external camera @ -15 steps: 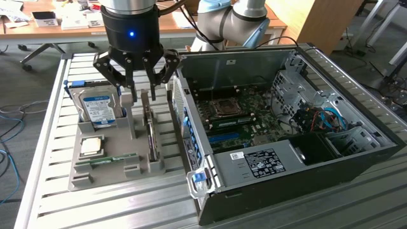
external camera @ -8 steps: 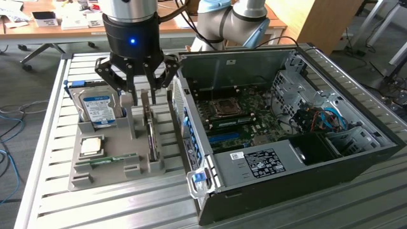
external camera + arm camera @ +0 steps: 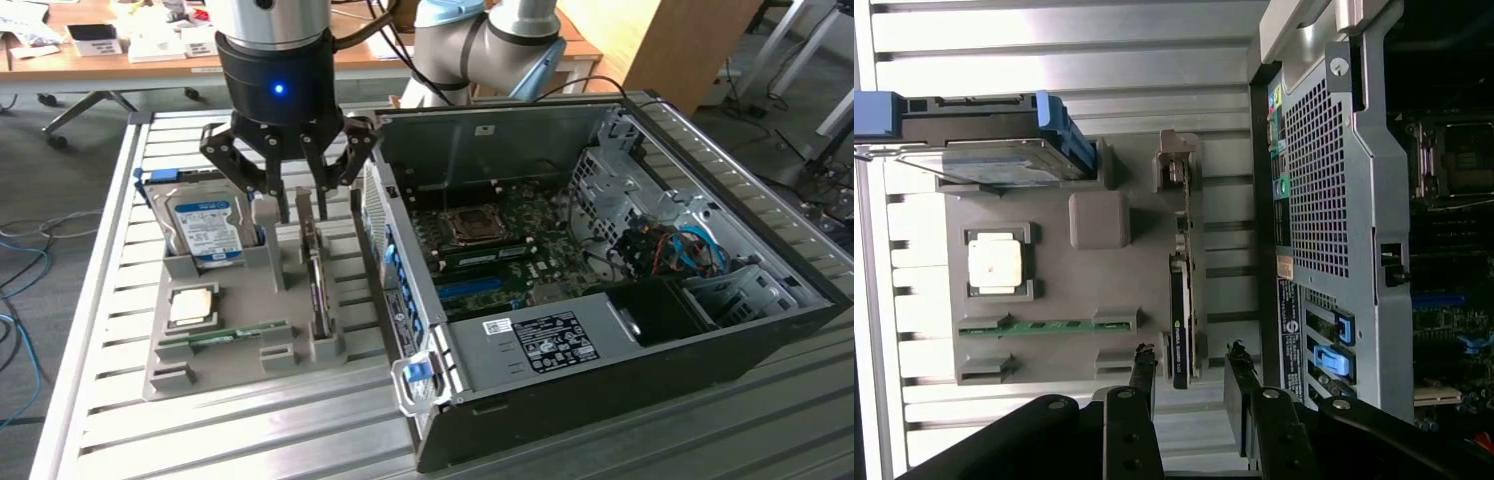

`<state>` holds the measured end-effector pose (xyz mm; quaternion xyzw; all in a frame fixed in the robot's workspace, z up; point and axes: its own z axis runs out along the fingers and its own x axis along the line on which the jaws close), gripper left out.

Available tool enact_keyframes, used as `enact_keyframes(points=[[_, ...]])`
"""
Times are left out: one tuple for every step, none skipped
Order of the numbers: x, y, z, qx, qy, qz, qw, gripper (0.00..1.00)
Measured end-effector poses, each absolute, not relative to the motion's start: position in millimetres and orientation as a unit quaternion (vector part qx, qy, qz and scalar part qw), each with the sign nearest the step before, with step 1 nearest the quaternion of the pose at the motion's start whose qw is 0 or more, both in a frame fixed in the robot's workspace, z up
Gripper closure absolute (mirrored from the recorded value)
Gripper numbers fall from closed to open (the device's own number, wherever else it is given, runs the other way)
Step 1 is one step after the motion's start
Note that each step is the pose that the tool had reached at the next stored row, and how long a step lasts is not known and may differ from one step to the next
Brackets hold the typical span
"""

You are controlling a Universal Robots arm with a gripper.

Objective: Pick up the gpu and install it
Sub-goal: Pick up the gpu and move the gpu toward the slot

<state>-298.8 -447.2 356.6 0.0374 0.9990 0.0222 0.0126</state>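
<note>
The flat grey plastic tray [image 3: 220, 345] looks matt. Under it, the ribbed silver metal table [image 3: 200, 440] shines. In it, the thin black gpu card [image 3: 318, 285] has a dull metal end.

Black jaws, blue light [image 3: 279, 88], silver-grey arm [image 3: 514, 40]

my exterior view sits high and off to one side, looking down at an angle across the slatted table [image 3: 94, 400]. the grey parts tray [image 3: 234, 360] is at the left of the frame and the open computer case [image 3: 641, 330] at the right, both at middle range. my wrist view looks straight down past the gripper [image 3: 1191, 365], much closer. both views share the grey parts tray [image 3: 1054, 290] and the case's rear panel [image 3: 1324, 200].
</note>
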Motion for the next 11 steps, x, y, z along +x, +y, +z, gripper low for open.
enact_keyframes(points=[[-298.8,-447.2,356.3,0.037,0.999,0.022,0.013,0.58],[-298.8,-447.2,356.0,0.037,0.999,0.022,0.012,0.58],[-298.8,-447.2,355.7,0.037,0.999,0.022,0.012,0.58],[-298.8,-447.2,355.6,0.037,0.999,0.022,0.012,0.58],[-298.8,-447.2,355.1,0.037,0.999,0.022,0.012,0.58],[-298.8,-447.2,354.6,0.037,0.999,0.022,0.013,0.58],[-298.8,-447.2,354.1,0.037,0.999,0.022,0.013,0.58],[-298.8,-447.2,353.7,0.037,0.999,0.022,0.012,0.58],[-298.8,-447.2,353.4,0.037,0.999,0.022,0.012,0.58],[-298.8,-447.2,353.2,0.037,0.999,0.022,0.012,0.58],[-298.8,-447.2,353.2,0.037,0.999,0.022,0.012,0.58]])
